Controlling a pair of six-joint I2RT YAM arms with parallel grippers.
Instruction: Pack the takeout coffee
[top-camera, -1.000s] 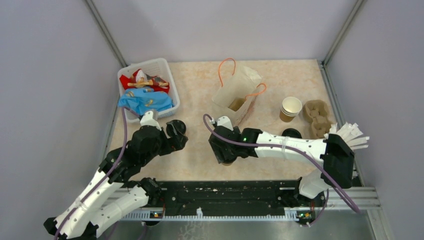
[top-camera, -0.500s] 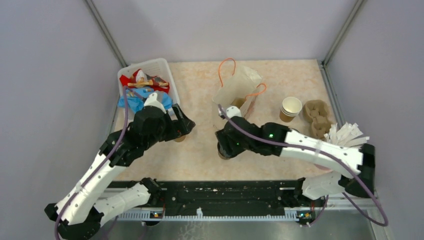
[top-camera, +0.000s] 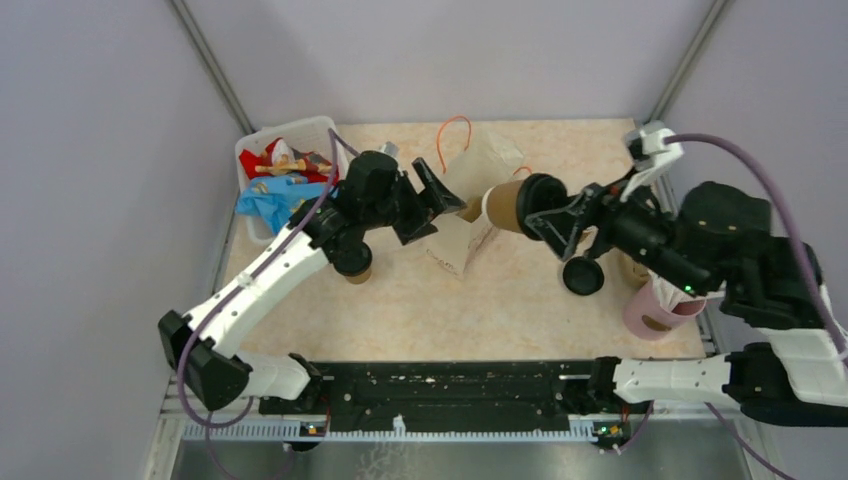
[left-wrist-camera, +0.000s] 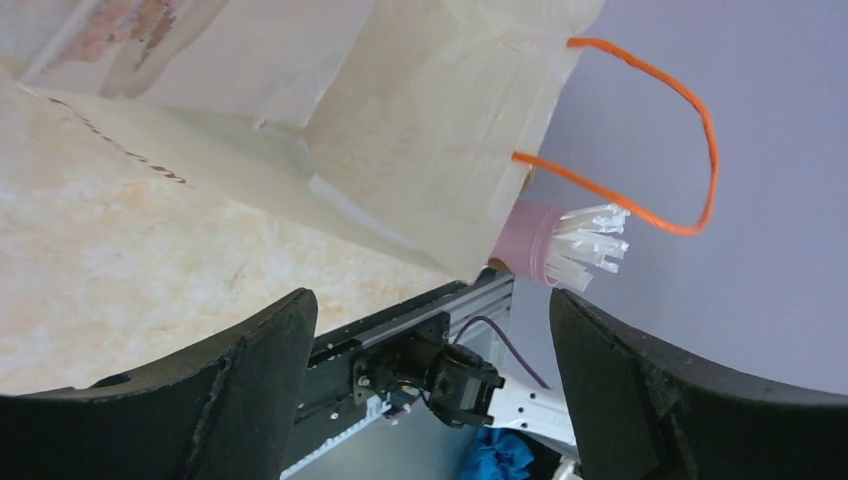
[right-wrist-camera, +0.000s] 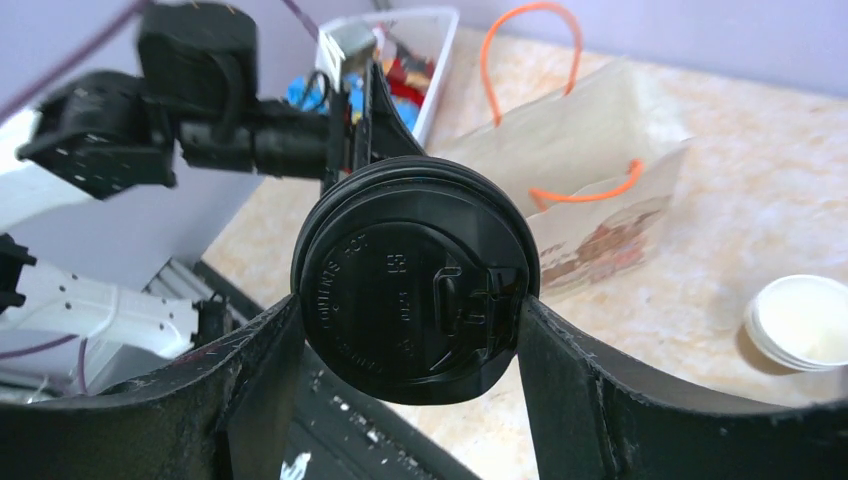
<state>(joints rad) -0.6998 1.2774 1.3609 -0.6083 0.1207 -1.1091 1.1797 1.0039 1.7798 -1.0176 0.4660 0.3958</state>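
My right gripper (top-camera: 545, 208) is shut on a brown paper cup (top-camera: 500, 205) with a black lid (right-wrist-camera: 412, 278). It holds the cup on its side in the air, base towards the mouth of the paper bag (top-camera: 470, 215). My left gripper (top-camera: 432, 200) is open and empty at the left side of the bag's mouth; in the left wrist view (left-wrist-camera: 430, 300) nothing lies between its jaws. A second lidded brown cup (top-camera: 352, 264) stands on the table under the left arm, partly hidden.
A loose black lid (top-camera: 583, 275) lies right of centre. A pink cup of white sticks (top-camera: 650, 310) stands at the right edge. A white basket (top-camera: 330, 135) of wrappers is at the back left. A stack of open paper cups (right-wrist-camera: 800, 320) stands right of the bag.
My right gripper lifted its lidded cup from the front centre, tipped it sideways and carried it up beside the bag. My left gripper left the other cup on the table and reached to the bag.
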